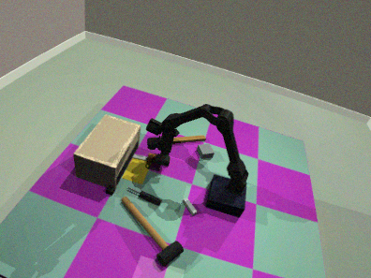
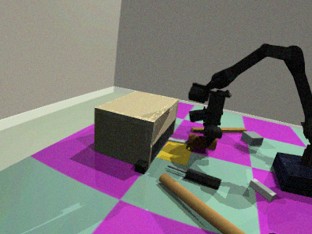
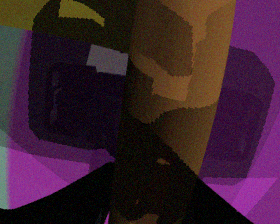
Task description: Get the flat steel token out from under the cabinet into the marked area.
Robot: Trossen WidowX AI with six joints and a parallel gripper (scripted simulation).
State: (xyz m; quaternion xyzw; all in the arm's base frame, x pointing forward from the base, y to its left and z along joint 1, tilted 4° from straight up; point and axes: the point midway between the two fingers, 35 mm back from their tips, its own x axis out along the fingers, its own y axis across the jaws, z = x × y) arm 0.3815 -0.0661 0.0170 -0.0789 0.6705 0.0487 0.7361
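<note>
Pincer (image 1: 155, 162) (image 2: 203, 145) (image 3: 150, 177) clamping on wooden handle (image 1: 152, 158) (image 2: 197, 139) (image 3: 207, 50), right of cabinet (image 1: 108, 137) (image 2: 135, 105). Token not showing clearly, presumably lying underneath; probably sliding stiff, thin, sturdy, needing hooking behind left edge, pulling right.

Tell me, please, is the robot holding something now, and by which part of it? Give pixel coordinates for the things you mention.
Yes, the jaws are shut on a tool by its thick orange-brown handle (image 1: 151, 158) (image 2: 194, 141) (image 3: 207, 60).
</note>
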